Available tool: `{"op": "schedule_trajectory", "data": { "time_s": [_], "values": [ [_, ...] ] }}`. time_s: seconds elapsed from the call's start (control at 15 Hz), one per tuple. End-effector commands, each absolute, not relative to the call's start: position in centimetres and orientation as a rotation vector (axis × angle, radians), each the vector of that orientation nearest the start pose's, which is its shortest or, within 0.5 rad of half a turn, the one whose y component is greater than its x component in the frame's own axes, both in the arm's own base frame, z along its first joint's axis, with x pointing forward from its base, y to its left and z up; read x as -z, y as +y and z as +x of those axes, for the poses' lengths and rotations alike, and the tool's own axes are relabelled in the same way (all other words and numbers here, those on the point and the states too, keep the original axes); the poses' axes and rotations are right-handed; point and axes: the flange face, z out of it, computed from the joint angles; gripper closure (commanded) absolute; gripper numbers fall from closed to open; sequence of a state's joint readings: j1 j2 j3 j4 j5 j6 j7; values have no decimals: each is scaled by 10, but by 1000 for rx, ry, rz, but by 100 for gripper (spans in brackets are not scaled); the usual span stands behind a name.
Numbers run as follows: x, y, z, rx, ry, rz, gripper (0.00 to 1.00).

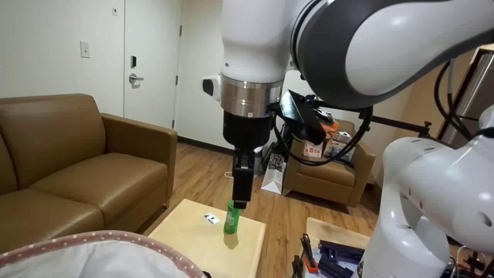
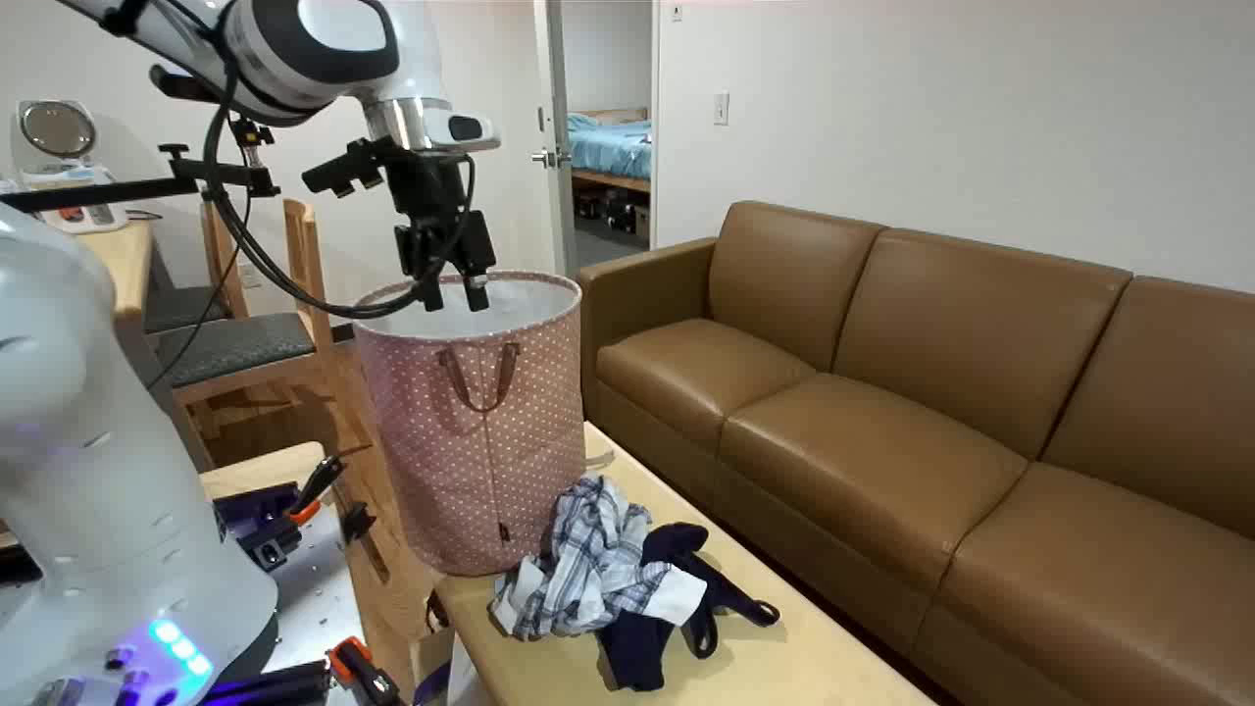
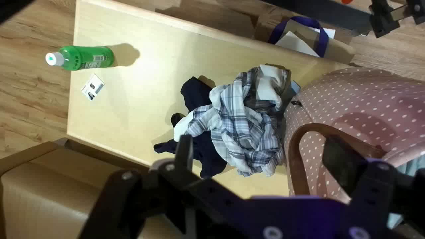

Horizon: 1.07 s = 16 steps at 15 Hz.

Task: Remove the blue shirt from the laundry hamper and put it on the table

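Hanging tips-down in an exterior view, the gripper [image 1: 240, 205] lines up with a green bottle [image 1: 231, 221] on the table [image 1: 202, 243]. In an exterior view, a plaid shirt [image 2: 598, 549] and a dark garment [image 2: 637, 642] lie just beside the laundry hamper [image 2: 471, 441]. In the wrist view, the fingers [image 3: 184, 150] stand wide apart, and what looks from here like the blue shirt [image 3: 412, 165], pale cloth, shows inside the laundry hamper.

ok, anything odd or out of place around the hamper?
Mildly: a plaid garment lies crumpled, partly over a navy garment, on the table beside the laundry hamper, heaped rather than folded. Possibly intended. No spill visible; the green bottle stands upright.
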State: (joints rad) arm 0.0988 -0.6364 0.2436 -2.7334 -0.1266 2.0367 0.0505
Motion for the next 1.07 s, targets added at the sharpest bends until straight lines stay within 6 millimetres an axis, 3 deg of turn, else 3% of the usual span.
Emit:
{"op": "schedule_trajectory", "data": {
  "time_s": [0.0, 0.13, 0.4, 0.53, 0.67, 0.8, 1.0],
  "values": [
    [-399, 100, 319, -59, -511, -3367, 0],
    [-423, 115, 322, -6, -515, -3367, 0],
    [-470, 182, 354, 282, -607, -3300, 0],
    [-482, 221, 372, 390, -615, -3226, 0],
    [-476, 256, 397, 431, -581, -3156, 0],
    [-458, 283, 415, 435, -556, -3090, 0],
    [-412, 323, 439, 341, -519, -3016, 0]
  ]
}}
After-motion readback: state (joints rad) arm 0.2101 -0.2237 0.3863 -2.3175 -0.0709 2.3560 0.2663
